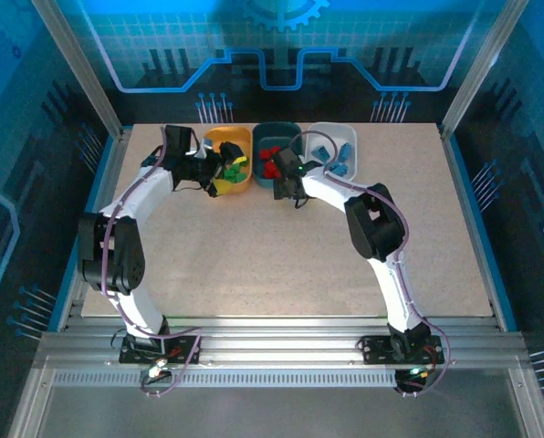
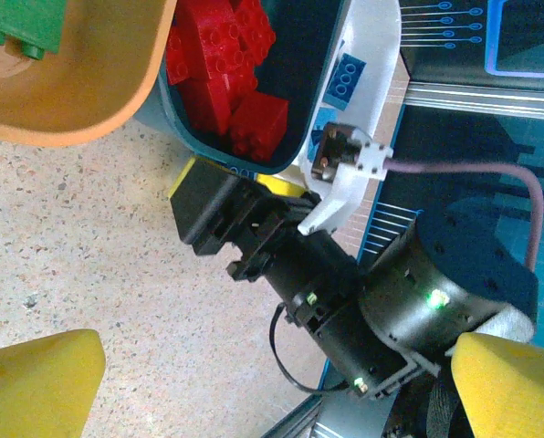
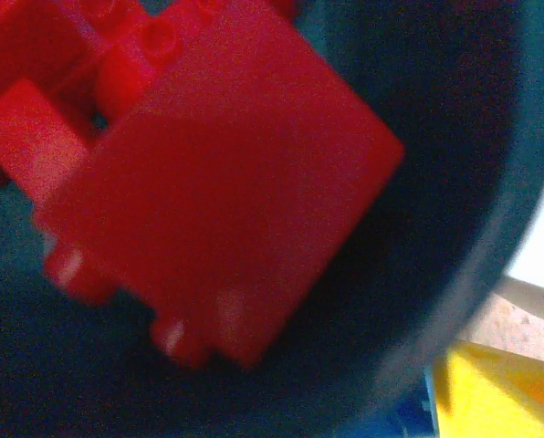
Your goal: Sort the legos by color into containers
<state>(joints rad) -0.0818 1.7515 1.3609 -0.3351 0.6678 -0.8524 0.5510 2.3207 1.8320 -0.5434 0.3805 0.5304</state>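
**Desk** point(image 1: 281, 265): speckled, carrying three containers side by side at its far middle.

**Containers:** orange-yellow tub point(image 1: 228, 133) holding green legos point(image 2: 16, 23); teal tub point(image 1: 277, 128) holding red legos point(image 2: 222, 64); white tub point(image 1: 332, 127) holding blue legos point(image 2: 345, 78).

**Left gripper** point(image 2: 272, 374): hanging by the orange-yellow tub's near edge, fingers spread wide, gripping nothing.

**Right gripper** point(image 1: 281, 178): reaching down just outside the teal tub's near rim. Whether it is gripping anything I cannot tell.

**Red brick** point(image 3: 217, 192): sitting close under the right wrist camera, inside the teal tub.

- **Step, as judged:** picking up blue. It is best gripped low, away from the rim, with the gripper then lifting straight up and keeping clear of the left arm.
- **Orientation:** the studs are facing the lower left of the wrist view, so the brick is lying tilted. The long axis is seemingly running lower left to upper right, but blur leaves this uncertain.
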